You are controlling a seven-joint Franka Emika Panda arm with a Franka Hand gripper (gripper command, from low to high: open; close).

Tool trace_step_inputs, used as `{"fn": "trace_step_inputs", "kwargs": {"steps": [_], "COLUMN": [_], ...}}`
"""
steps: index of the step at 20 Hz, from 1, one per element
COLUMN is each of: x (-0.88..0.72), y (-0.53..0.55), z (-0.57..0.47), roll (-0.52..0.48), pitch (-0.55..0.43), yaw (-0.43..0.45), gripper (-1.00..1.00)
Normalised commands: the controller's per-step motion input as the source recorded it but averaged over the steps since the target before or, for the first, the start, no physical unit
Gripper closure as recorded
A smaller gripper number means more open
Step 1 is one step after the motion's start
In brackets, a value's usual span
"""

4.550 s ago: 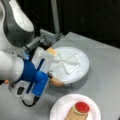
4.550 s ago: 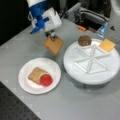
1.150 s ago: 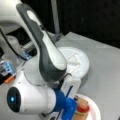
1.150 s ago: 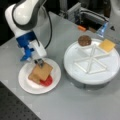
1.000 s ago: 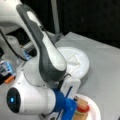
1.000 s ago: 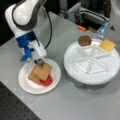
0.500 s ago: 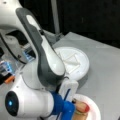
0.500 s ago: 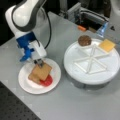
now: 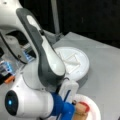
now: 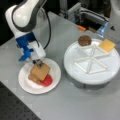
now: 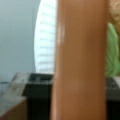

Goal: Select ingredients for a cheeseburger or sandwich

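Observation:
In a front view my gripper (image 10: 38, 62) is low over the small white plate (image 10: 27, 86) at the left, shut on the upper edge of a tan bread slice (image 10: 41, 71). That slice leans tilted on the sandwich stack, above a lower bread slice (image 10: 32, 78) and a red tomato disc (image 10: 47, 80) that sticks out to the right. The wrist view is filled by the held bread slice (image 11: 80, 60) seen edge-on, with green lettuce (image 11: 113, 55) beside it. A brown patty (image 10: 84, 40) and a yellow cheese square (image 10: 106, 45) lie in the divided tray.
The large round white divided tray (image 10: 92, 75) stands right of the plate. My own arm (image 9: 42, 57) hides much of the plate (image 9: 93, 111) in a front view, with the tray (image 9: 80, 60) behind. Equipment (image 10: 90, 17) sits along the far table edge.
Since 4.5 s ago the gripper has carried the bread slice from beside the tray down to the small plate. Over the last second it barely moved, and the slice settled onto the stack.

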Motion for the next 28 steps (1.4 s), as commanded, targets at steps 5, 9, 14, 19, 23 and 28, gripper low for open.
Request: {"fn": "trace_step_inputs", "kwargs": {"steps": [5,9,14,19,23,28], "x": [0.27,0.29,0.25,0.19,0.18,0.16], "y": [-0.19,-0.2,-0.15,-0.13,-0.13,-0.12], "z": [-0.04,-0.03,0.0,0.04,0.05,0.05], "roll": [0.013,0.042,0.042,0.035,0.044,0.048], "pitch": [-0.019,-0.018,-0.007,0.014,0.029,0.044], "yaw": [0.132,0.144,0.126,0.124,0.133,0.132], "gripper": [-1.0,-1.0,-1.0,-1.0,-1.0,-1.0]}}
